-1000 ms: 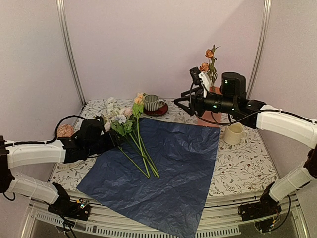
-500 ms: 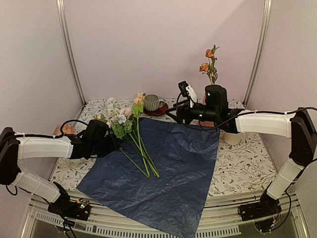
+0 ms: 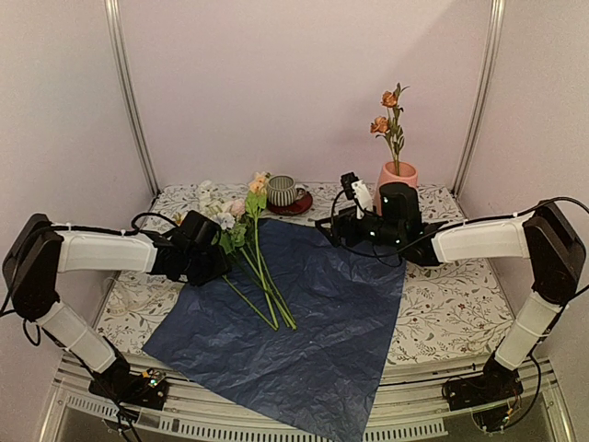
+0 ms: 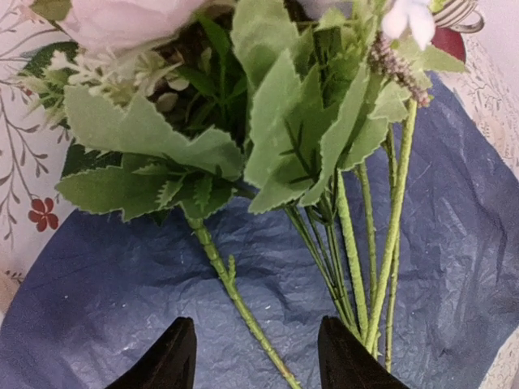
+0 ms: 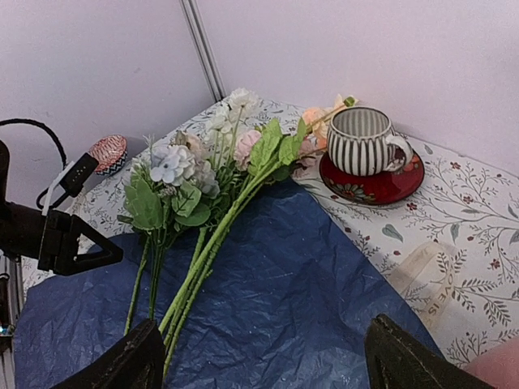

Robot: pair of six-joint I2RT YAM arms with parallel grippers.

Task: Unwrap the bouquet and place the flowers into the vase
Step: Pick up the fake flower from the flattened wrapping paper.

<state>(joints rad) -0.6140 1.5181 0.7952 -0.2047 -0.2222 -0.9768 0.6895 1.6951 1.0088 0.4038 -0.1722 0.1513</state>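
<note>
The bouquet lies unwrapped: its crinkled blue paper (image 3: 313,313) is spread flat on the table. The flowers (image 3: 250,267) rest on the paper's left part, blooms toward the back. My left gripper (image 3: 219,262) is low over the stems and open. In the left wrist view one green stem (image 4: 235,296) runs between the open fingers (image 4: 259,356), untouched. The salmon-pink vase (image 3: 398,175) stands at the back right with two peach flowers (image 3: 390,115) in it. My right gripper (image 3: 324,224) hovers open over the paper's far edge; the right wrist view shows nothing between its fingers (image 5: 263,361).
A striped cup on a red saucer (image 3: 285,191) stands behind the blooms, also seen from the right wrist (image 5: 365,146). A small patterned ball (image 5: 107,152) lies near the left wall. The floral tablecloth (image 3: 451,313) shows to the right of the paper.
My right arm has swung down from the vase to the paper's far edge, jaws opening wider. My left gripper has moved down over the stems, jaws narrowing a little.
</note>
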